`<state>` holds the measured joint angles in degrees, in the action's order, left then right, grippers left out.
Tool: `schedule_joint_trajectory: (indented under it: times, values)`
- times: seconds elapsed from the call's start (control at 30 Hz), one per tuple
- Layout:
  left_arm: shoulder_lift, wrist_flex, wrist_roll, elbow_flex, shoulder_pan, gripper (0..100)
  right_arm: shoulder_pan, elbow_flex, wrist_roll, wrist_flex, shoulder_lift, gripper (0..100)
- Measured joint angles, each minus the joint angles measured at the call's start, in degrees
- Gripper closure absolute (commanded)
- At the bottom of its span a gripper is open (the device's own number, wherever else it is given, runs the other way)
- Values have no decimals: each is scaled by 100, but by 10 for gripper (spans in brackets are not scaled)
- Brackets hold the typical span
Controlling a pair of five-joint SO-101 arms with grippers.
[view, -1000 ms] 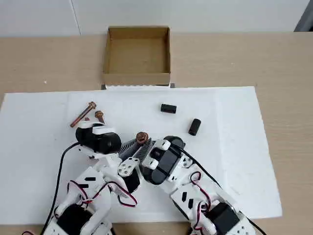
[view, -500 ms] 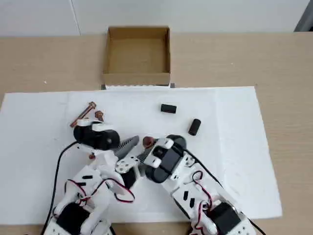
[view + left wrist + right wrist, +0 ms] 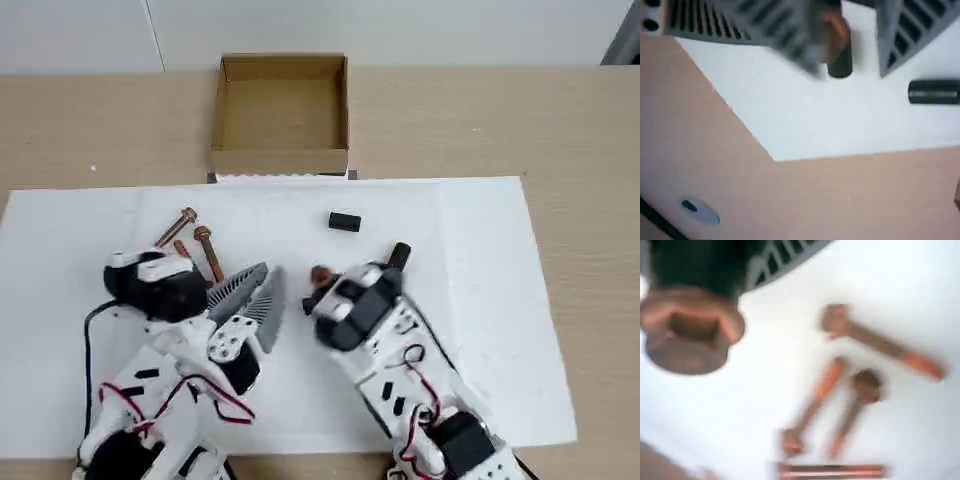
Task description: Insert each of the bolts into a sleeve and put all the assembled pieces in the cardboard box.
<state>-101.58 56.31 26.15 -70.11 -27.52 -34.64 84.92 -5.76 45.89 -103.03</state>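
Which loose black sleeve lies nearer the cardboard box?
The sleeve lying alone mid-sheet; the other sleeve sits farther from the cardboard box, beside the right arm.

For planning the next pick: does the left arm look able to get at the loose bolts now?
Probably yes: the left gripper is open and empty, and the bolts lie uncovered on the paper just beside it, with nothing between.

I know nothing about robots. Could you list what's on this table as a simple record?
Container: cardboard box, empty, beyond the white sheet
Loose bolts: lying on the sheet beside the left arm
Loose sleeves: one near the box, another by the right arm
Left gripper: open, holding nothing
Right gripper: shut on the held bolt
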Motion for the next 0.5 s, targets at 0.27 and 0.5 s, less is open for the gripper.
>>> schedule_joint_trajectory:
  times: [0.27, 0.5]
  values:
    - [18, 0, -888, -220, 1284, 994, 1090, -9, 949, 281, 0, 995]
    - [53, 0, -1433, -967, 2365, 994, 1266, -738, 1415, 299, 826, 995]
